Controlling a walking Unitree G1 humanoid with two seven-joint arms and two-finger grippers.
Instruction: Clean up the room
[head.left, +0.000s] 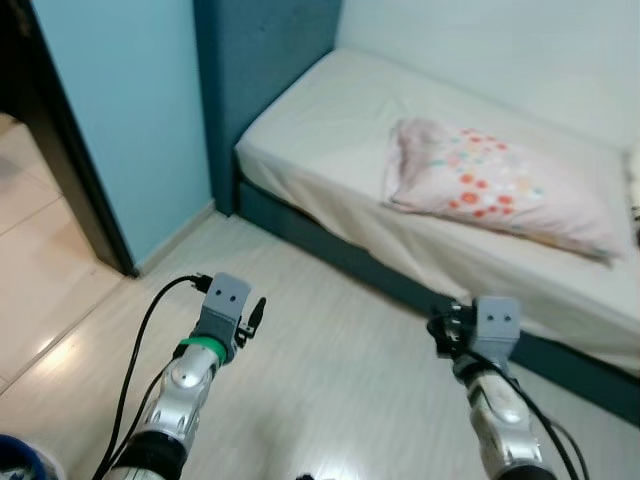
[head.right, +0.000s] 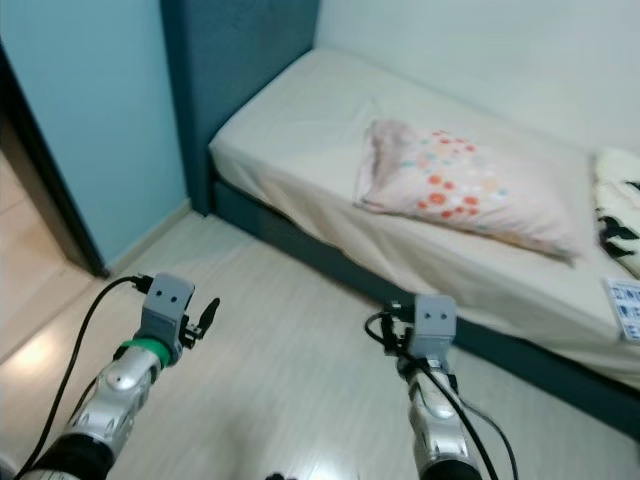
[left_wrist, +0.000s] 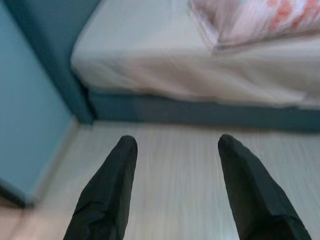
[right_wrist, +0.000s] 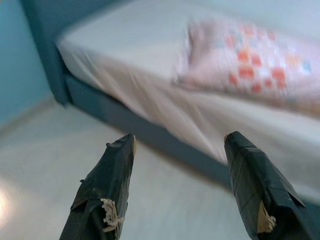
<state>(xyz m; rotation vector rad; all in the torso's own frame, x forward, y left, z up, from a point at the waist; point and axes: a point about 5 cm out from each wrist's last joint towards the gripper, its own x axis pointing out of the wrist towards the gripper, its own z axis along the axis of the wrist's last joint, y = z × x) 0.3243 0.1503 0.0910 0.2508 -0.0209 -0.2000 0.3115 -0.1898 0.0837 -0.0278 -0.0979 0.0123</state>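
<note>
1. Pink-and-white, dotted with orange and teal spots, the pillow (head.left: 495, 185) lies on the bed (head.left: 330, 120) at about 1 o'clock from the robot, slanted across the sheet.
2. It looks soft, light and floppy; I judge a pinch on its near corner or edge seam would hold best, since the middle would just bunch.
3. At 2 o'clock on the bed lie a black-and-white cloth (head.right: 620, 215) and a small printed card (head.right: 625, 305).
4. Left end effector (left_wrist: 175, 150) hovers over the pale floor (head.left: 330, 360), fingers spread, holding nothing.
5. Right end effector (right_wrist: 180, 147) hangs near the bed's dark base, also spread and empty.
</note>
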